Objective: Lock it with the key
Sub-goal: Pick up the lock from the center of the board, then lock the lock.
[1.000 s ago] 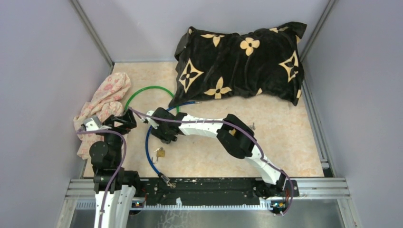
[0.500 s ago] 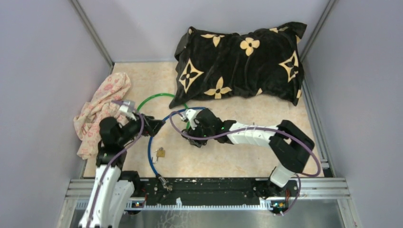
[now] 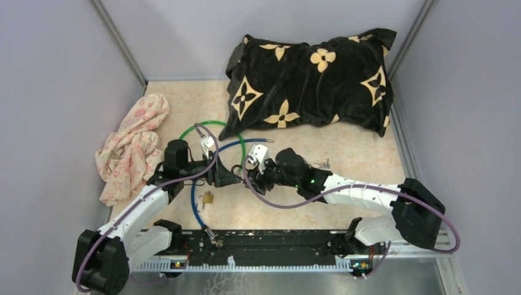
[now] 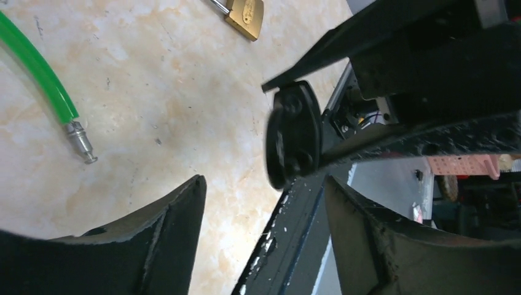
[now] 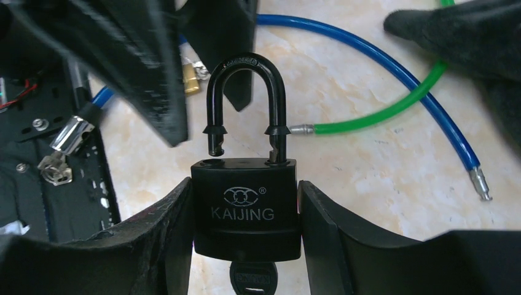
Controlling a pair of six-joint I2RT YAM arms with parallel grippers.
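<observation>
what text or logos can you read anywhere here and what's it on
"KAIJING", under an eye-like logo with ®: on the black padlock body.
Embossed lettering on the shackle top: too small to read.
Marking on the key head: blurred.
Stamp on the brass padlock: unreadable.

left tool (image 4: 264, 179): jaws apart | right tool (image 5: 244, 184): jaws clamped | tools facing, close together

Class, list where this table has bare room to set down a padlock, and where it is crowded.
Free: the strip between pillow and right arm; the far corner between cloth and pillow. Crowded: near-left, where green cable, blue cable and brass padlock lie.
</observation>
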